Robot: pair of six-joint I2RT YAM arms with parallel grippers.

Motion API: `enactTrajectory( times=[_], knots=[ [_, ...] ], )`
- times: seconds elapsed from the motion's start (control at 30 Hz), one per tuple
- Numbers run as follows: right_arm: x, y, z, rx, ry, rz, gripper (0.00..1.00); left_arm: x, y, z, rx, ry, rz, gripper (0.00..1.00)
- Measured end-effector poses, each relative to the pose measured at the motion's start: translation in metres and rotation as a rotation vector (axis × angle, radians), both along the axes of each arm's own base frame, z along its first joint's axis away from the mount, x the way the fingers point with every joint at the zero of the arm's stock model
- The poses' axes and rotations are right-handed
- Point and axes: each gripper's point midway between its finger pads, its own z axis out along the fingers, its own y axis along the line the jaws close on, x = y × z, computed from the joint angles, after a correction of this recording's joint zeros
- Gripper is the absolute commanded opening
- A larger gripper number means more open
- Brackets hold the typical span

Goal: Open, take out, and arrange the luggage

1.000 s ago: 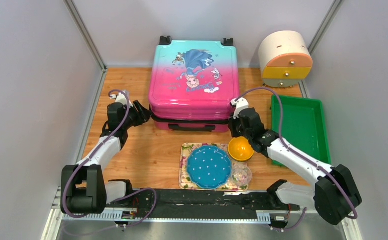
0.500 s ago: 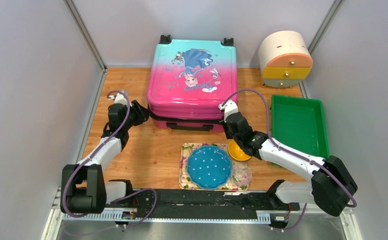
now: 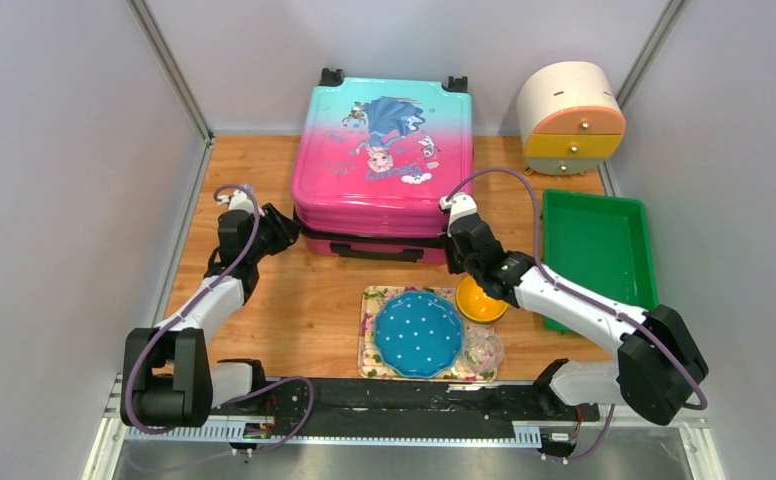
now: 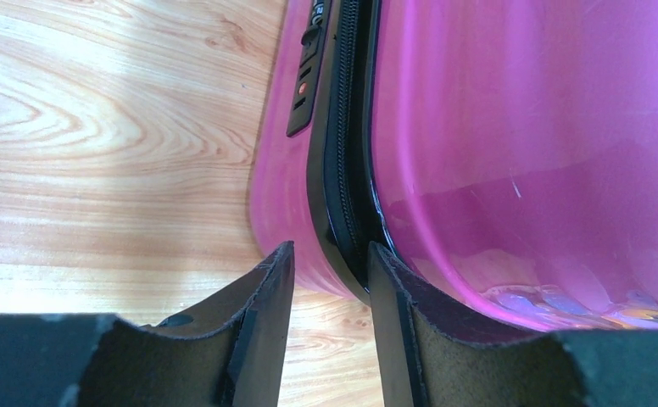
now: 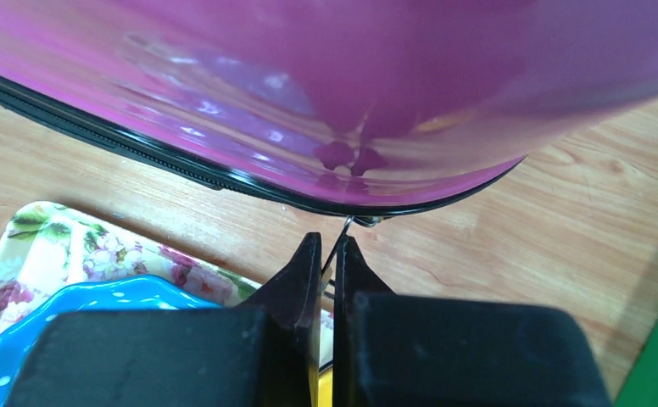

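The luggage (image 3: 384, 150), a pink-to-turquoise suitcase with a cartoon girl print, lies flat at the back of the table with its lid down. My right gripper (image 3: 454, 258) is at its front right corner. In the right wrist view it (image 5: 329, 242) is shut on the thin metal zipper pull (image 5: 343, 235), just below the black zipper trim of the luggage (image 5: 351, 76). My left gripper (image 3: 286, 228) is at the front left corner. In the left wrist view it (image 4: 330, 250) is open, its tips either side of the black zipper seam (image 4: 347, 170) of the luggage (image 4: 521, 127).
In front of the luggage a floral tray (image 3: 372, 300) carries a blue dotted plate (image 3: 419, 333), with an orange bowl (image 3: 481, 298) and a clear glass bowl (image 3: 482, 350) beside it. A green tray (image 3: 604, 250) lies right. A round cream drawer cabinet (image 3: 571, 118) stands back right.
My right gripper has moved left and a little back along the front right corner, shut on the zipper pull. The luggage lid has shifted slightly left. The left arm has barely moved.
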Motion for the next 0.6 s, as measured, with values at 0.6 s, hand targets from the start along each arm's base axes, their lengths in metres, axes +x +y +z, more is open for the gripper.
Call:
enactTrajectory(
  times=[0.6],
  knots=[
    [-0.021, 0.04, 0.147, 0.403, -0.246, 0.207, 0.52, -0.074, -0.062, 0.001, -0.042, -0.022, -0.333, 0.69]
  ],
)
